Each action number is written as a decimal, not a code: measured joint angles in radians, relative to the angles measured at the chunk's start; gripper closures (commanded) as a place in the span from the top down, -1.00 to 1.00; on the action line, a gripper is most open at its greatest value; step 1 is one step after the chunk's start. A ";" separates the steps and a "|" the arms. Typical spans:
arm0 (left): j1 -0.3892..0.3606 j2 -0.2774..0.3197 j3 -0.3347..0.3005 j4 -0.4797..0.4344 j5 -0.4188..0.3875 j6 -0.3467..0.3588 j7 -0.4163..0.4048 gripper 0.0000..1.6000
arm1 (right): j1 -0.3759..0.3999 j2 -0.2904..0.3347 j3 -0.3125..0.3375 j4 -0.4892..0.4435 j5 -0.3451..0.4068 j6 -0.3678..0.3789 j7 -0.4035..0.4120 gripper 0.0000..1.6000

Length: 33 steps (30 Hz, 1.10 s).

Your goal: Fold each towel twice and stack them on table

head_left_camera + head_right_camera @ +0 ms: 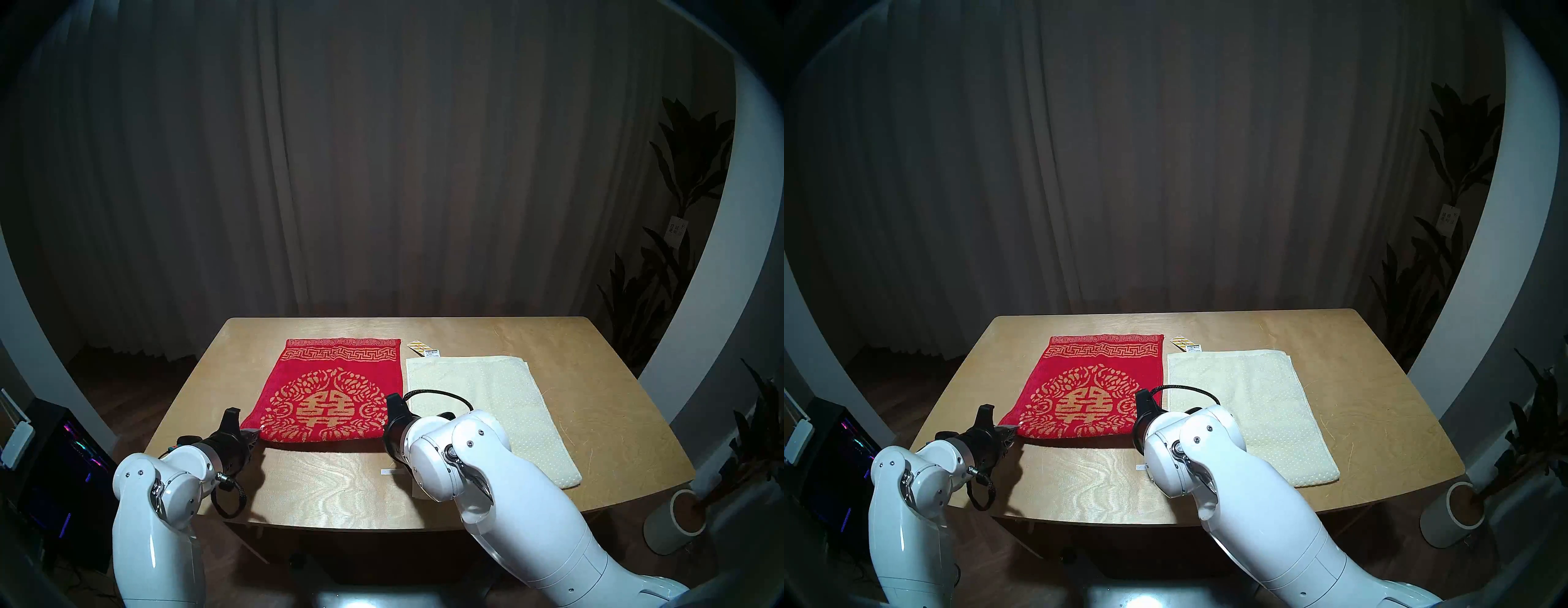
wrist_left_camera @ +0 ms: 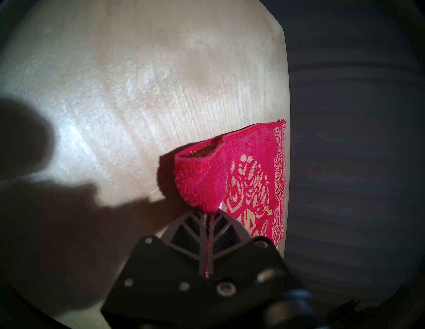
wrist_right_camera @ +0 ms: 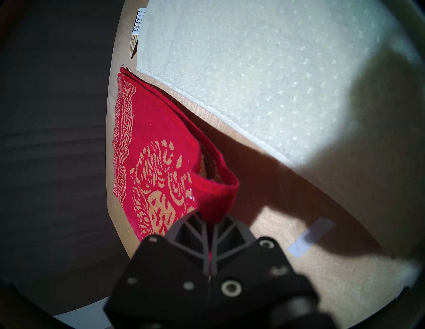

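Two near corners of red towel [image 1: 335,395] pinched, left pincer [image 2: 208,212] and right pincer [image 3: 212,219] both clamped, rest lying on worktop [image 1: 322,484] beside cream towel [image 1: 488,407]. Risks: terry slipping free, uneven lift skewing fold.

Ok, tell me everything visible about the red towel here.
The red towel is terry cloth with a gold round emblem and a key-pattern border along its far edge. It lies doubled over on the table, beside the cream towel, not touching it. The left gripper and right gripper each pinch a near corner, lifted slightly.
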 measured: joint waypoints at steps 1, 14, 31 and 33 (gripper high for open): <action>-0.003 0.000 -0.001 -0.006 -0.005 0.000 0.006 -1.00 | 0.002 -0.001 0.001 -0.002 0.001 -0.002 -0.006 -1.00; -0.092 0.018 0.016 -0.003 -0.032 -0.022 0.064 -1.00 | 0.048 -0.039 0.028 0.017 0.002 -0.038 -0.029 -1.00; -0.251 0.059 0.106 0.128 0.011 -0.117 0.057 -1.00 | 0.157 -0.113 0.054 0.196 -0.008 -0.065 0.027 -1.00; -0.277 0.069 0.119 0.156 0.022 -0.131 0.052 -1.00 | 0.176 -0.126 0.055 0.227 -0.010 -0.067 0.037 -1.00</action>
